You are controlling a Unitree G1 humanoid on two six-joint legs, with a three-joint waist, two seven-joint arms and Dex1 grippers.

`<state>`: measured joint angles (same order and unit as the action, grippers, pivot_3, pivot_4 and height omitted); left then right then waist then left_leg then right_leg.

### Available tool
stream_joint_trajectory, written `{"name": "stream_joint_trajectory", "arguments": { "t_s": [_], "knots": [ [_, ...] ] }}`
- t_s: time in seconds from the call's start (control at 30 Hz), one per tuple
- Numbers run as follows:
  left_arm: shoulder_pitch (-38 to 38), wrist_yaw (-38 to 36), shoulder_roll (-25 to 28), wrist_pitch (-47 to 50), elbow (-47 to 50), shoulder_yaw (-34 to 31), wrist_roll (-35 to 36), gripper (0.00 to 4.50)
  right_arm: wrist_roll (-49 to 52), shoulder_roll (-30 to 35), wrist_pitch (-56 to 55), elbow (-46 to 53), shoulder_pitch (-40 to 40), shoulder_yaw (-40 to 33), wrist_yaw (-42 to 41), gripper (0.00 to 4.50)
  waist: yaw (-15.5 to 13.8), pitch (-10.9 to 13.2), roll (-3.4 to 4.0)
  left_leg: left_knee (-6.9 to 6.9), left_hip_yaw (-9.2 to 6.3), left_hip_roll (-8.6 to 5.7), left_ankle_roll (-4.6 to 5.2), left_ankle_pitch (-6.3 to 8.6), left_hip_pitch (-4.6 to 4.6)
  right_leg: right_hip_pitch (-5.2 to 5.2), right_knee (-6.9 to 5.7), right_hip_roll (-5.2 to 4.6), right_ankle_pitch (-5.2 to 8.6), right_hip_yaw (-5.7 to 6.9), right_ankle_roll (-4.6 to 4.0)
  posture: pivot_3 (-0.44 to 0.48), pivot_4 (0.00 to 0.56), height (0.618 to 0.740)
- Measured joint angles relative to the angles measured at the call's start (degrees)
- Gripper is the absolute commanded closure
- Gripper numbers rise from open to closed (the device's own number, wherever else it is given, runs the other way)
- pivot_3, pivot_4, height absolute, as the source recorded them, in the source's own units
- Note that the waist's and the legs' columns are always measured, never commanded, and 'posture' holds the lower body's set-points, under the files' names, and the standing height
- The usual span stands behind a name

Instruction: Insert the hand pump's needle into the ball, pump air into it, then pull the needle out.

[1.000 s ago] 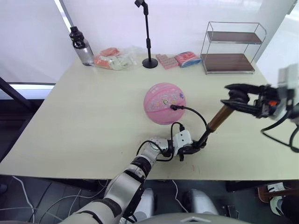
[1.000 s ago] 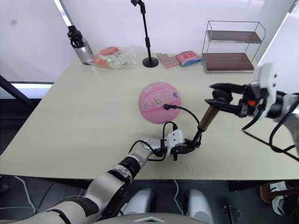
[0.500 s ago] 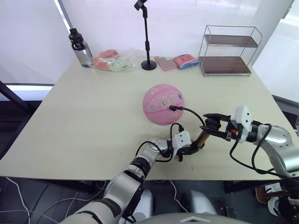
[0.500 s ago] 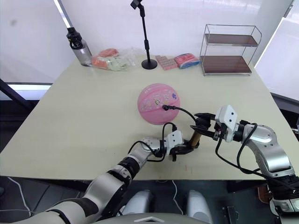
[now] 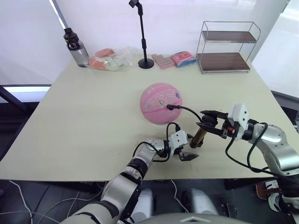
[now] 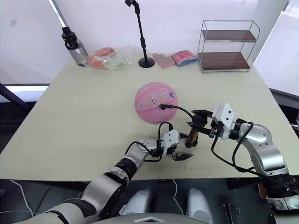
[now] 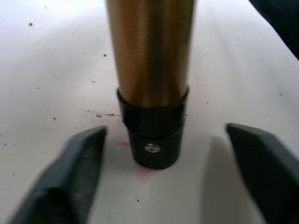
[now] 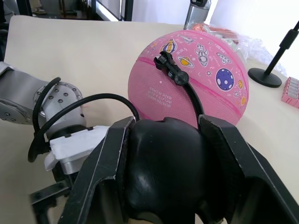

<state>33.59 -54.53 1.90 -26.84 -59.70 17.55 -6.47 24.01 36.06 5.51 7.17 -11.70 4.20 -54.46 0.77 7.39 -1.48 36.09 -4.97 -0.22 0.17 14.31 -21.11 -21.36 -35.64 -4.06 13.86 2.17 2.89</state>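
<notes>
A smooth cream table is set against a white wall. At its centre rests the ball, matte pink rubber with cartoon stickers. The needle is seated in its valve, and a thin black hose curves off toward 5 o'clock. The pump, a glossy gold-bronze cylinder with a black end cap, stands on the tabletop there. The left gripper is spread wide on either side of the cap, untouched. The right gripper is clamped on the pump's rounded black handle.
</notes>
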Motion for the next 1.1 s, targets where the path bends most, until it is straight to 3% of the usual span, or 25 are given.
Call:
{"name": "stream_joint_trajectory", "arguments": {
  "t_s": [0.27, 0.33, 0.4, 0.47, 0.6, 0.87, 1.1],
  "knots": [
    [-6.8, -9.3, 7.1, 2.9, 13.1, -1.9, 5.6, 0.00, 0.0, -0.4, 0.0, 0.6, -0.3, -0.4, 0.3, 2.83, -0.2, 0.7, 0.29, 0.00, 0.05, -0.07, 0.15, -0.09, -0.20, -0.20, -0.01, 0.01, -0.01, -0.02, -0.02, 0.000, 0.150, 0.740],
    [-11.0, -11.6, 10.4, 7.5, 23.1, -2.3, 8.5, 0.00, 0.0, -0.4, 0.0, 0.8, -0.4, -0.7, 0.3, 2.83, -0.3, 0.8, 0.38, 0.13, 0.04, -0.18, 0.18, -0.11, -0.56, -0.39, 0.00, -0.09, -0.01, -0.11, -0.04, 0.000, 0.150, 0.740],
    [-11.8, -11.7, 10.8, 8.4, 25.1, -2.6, 9.2, 0.00, 0.0, -0.4, 0.0, 0.8, -0.4, -0.7, 0.3, 2.83, -0.3, 0.8, 0.35, 0.13, 0.04, -0.21, 0.18, -0.11, -0.57, -0.41, 0.00, -0.11, -0.01, -0.14, -0.04, 0.000, 0.150, 0.740],
    [-15.7, -12.2, 13.2, 14.4, 36.2, -4.1, 13.6, 0.00, 0.0, -0.6, 0.0, 0.8, -0.5, -0.7, 0.3, 2.83, -0.3, 0.9, 0.26, 0.14, 0.04, -0.25, 0.18, -0.10, -0.61, -0.44, 0.00, -0.43, -0.01, -0.34, -0.05, 0.000, 0.150, 0.740],
    [-21.0, -14.5, 21.1, 23.2, 52.0, -6.8, 20.4, 0.00, 0.0, -0.9, 0.0, 0.9, -0.6, -0.7, 0.4, 2.83, -0.2, 1.1, 0.46, 0.11, -0.04, -0.20, 0.00, 0.00, -0.63, -0.56, 0.00, -0.42, 0.00, -0.35, -0.07, 0.000, 0.150, 0.740],
    [-22.8, -17.9, 32.4, 32.2, 64.7, -14.4, 30.7, 0.00, 0.0, -0.8, 0.0, 1.2, -0.7, -0.7, 0.6, 2.83, -0.3, 1.5, 0.56, 0.12, -0.02, -0.23, -0.02, 0.01, -0.73, -0.66, 0.00, -0.49, 0.01, -0.40, -0.08, 0.000, 0.150, 0.740],
    [-24.7, -20.4, 37.2, 35.2, 68.5, -17.6, 35.6, 0.00, -0.5, 0.5, 0.6, 3.8, -0.8, -0.6, 1.1, 2.83, -0.4, 1.9, 0.63, 0.12, 0.08, -0.32, 0.18, -0.11, -0.86, -0.80, 0.02, -0.53, 0.00, -0.49, -0.08, 0.000, 0.150, 0.740]
  ]
}}
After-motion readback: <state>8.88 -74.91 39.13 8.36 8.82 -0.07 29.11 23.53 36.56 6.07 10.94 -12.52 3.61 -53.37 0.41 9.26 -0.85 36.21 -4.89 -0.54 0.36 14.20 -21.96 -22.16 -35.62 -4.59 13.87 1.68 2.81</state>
